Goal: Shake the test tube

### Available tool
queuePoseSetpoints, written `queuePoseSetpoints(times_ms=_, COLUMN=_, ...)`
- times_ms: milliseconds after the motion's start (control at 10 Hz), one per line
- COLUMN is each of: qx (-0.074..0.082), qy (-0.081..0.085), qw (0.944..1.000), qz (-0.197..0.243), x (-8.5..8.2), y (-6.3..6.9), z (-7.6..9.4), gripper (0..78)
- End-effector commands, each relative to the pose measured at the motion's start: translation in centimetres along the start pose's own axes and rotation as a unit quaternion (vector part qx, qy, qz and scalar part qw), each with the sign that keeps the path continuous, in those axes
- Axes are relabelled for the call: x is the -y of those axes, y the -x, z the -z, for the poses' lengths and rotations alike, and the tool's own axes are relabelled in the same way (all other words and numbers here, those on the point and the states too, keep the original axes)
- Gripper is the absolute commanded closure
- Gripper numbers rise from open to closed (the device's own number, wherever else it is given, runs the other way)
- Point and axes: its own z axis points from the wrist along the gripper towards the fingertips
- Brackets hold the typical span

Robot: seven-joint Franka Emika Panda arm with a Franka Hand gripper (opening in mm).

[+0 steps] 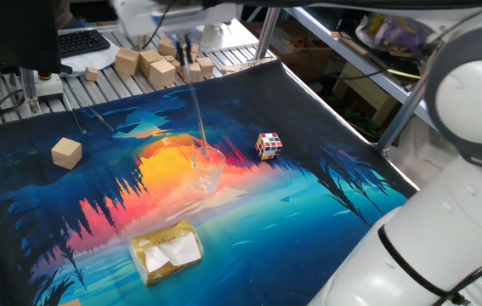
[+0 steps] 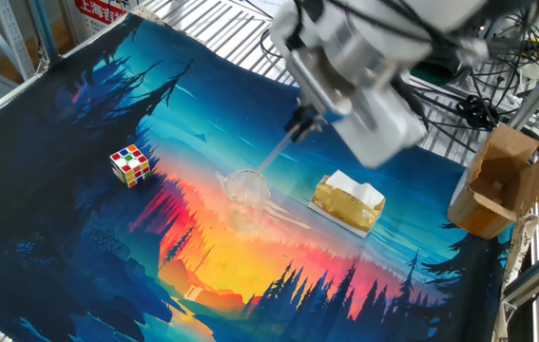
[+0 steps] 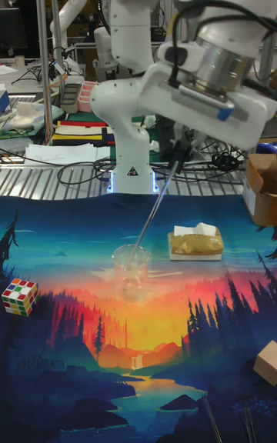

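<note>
The test tube point(image 1: 200, 119) is a thin clear rod that slants down from my gripper point(image 1: 187, 58) into a squat clear glass cup point(image 1: 206, 170) on the printed mat. My gripper is shut on the tube's upper end, well above the cup. In the other fixed view the test tube point(image 2: 274, 157) runs from the gripper point(image 2: 301, 122) down-left to the cup point(image 2: 245, 187). From the tall fixed view, the gripper point(image 3: 178, 157) holds the test tube point(image 3: 154, 212) with its lower end inside the cup point(image 3: 131, 264).
A Rubik's cube point(image 1: 268, 144) lies right of the cup, a wooden block point(image 1: 66, 153) to the left, and a yellow tissue packet point(image 1: 167, 251) near the front. Several wooden blocks point(image 1: 151, 64) sit behind the mat. A cardboard box point(image 2: 497, 180) stands on the table at the mat's edge.
</note>
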Motion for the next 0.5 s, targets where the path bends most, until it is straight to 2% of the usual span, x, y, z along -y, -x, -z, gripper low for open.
queuePoseSetpoints(times_ms=100, qx=0.006, qy=0.035, qw=0.9991, qz=0.024, x=2.6, y=0.2, z=1.6, gripper=76.4)
queuePoseSetpoints(times_ms=200, qx=0.007, qy=0.049, qw=0.9985, qz=0.025, x=3.2, y=0.1, z=2.1, gripper=76.4)
queuePoseSetpoints(times_ms=300, qx=0.003, qy=0.071, qw=0.9972, qz=0.024, x=3.7, y=0.0, z=2.5, gripper=76.4)
queuePoseSetpoints(times_ms=500, qx=0.008, qy=0.070, qw=0.9970, qz=0.033, x=4.7, y=-0.2, z=3.2, gripper=76.4)
